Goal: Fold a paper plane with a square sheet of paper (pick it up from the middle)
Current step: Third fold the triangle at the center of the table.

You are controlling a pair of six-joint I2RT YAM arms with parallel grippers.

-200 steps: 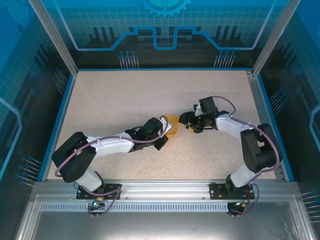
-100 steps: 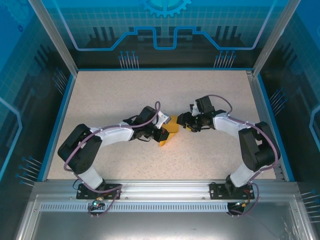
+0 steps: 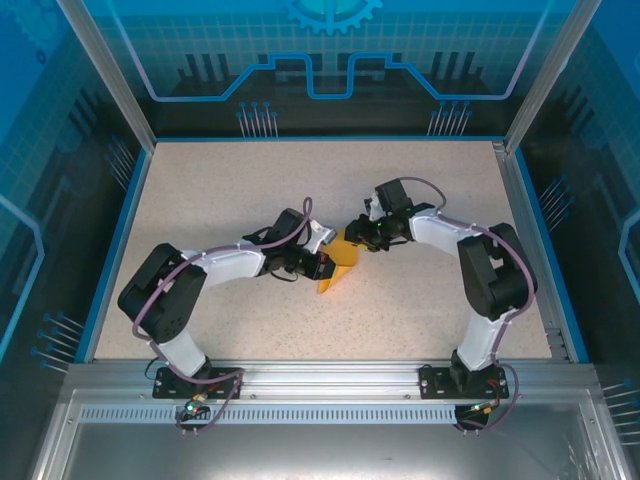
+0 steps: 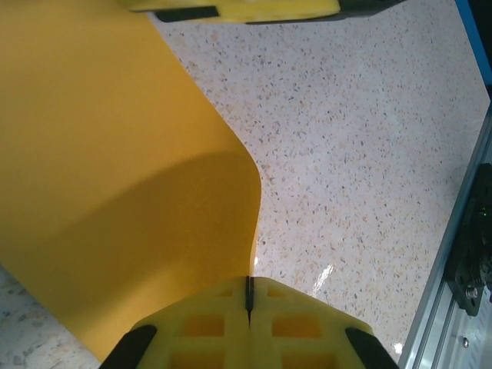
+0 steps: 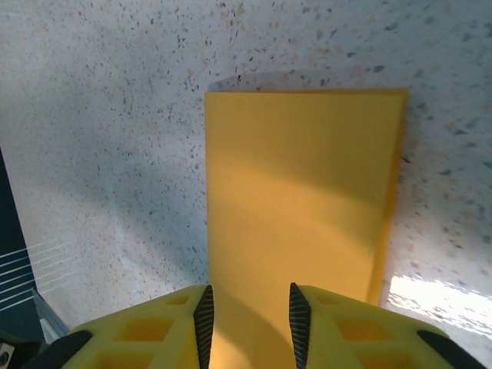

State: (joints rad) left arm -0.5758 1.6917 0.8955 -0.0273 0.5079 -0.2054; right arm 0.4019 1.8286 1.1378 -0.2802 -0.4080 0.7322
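The square sheet of paper (image 3: 342, 266) is a folded orange-yellow shape held just above the table between the two arms. My left gripper (image 3: 325, 263) is shut on one edge of it; in the left wrist view the sheet (image 4: 115, 169) curves up and away from the closed fingertips (image 4: 249, 280). My right gripper (image 3: 358, 233) reaches the sheet's far end from the right. In the right wrist view its jaws (image 5: 247, 304) stand apart, and the paper's flat face (image 5: 300, 192) shows through the gap without touching either pad. A doubled edge runs down its right side.
The speckled tabletop (image 3: 250, 190) spreads around the arms, bounded by a blue rim and a metal rail (image 4: 469, 254) at the side. A yellow finger of the right gripper (image 4: 231, 9) shows at the top of the left wrist view.
The left arm has turned the paper almost in place. The right gripper has moved left onto the sheet's far end, and its jaws have narrowed.
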